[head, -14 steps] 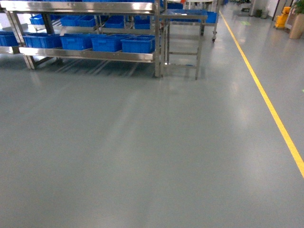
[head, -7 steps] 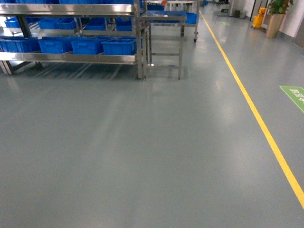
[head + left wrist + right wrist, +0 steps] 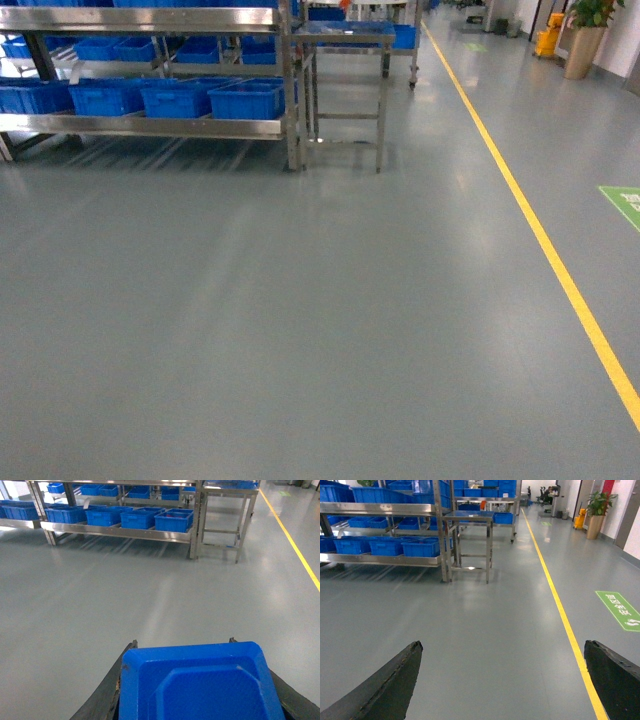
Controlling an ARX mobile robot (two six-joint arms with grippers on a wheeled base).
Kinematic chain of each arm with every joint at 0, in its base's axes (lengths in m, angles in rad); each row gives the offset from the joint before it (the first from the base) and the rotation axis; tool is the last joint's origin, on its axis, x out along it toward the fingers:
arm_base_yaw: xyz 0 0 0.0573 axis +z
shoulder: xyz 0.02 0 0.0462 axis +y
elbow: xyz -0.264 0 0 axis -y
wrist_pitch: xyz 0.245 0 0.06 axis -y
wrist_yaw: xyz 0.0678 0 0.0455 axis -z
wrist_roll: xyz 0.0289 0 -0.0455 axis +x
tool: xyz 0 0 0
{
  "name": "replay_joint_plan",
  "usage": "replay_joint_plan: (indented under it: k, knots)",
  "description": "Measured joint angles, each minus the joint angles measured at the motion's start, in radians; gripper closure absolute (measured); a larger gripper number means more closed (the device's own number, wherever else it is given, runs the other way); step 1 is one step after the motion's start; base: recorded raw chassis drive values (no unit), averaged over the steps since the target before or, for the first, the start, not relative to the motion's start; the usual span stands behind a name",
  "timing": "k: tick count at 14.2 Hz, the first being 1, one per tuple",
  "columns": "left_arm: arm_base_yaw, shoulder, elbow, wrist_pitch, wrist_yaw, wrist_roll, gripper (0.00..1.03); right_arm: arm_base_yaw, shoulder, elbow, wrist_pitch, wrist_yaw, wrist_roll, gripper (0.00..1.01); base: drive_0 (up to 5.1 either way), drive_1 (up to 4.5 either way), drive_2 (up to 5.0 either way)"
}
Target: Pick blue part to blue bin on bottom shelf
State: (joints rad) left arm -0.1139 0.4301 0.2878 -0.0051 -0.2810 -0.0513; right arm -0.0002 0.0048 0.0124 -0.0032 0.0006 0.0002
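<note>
floor (image 3: 300, 320): grey, yellow line (image 3: 540, 240) on my right
bottom shelf (image 3: 150, 125): row of blue bins (image 3: 245, 100), contents unreadable
left gripper (image 3: 200, 690): clamped on blue part (image 3: 200, 685)
right gripper (image 3: 505, 680): jaws spread, holding nothing

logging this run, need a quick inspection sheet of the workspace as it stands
surface: grey floor, bare between robot and rack.
job's things: blue part held between left gripper fingers; blue bins in a row on bottom shelf, which one is the target cannot be told.
clutter: nothing seen.
grippers: left shut on the part; right gripper open, nothing between its fingers.
cables: nothing seen.
surroundings: steel table beside rack, yellow floor line, potted plant far right.
</note>
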Motion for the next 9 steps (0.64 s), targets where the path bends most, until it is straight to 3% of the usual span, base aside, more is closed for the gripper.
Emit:
replay_joint_plan:
  k: [9]
  knots:
    - [0.000,0.000,0.000,0.004,0.000,0.000,0.59,0.000,0.000,0.000,-0.003,0.000,0.000,0.03,0.0,4.31,-4.3]
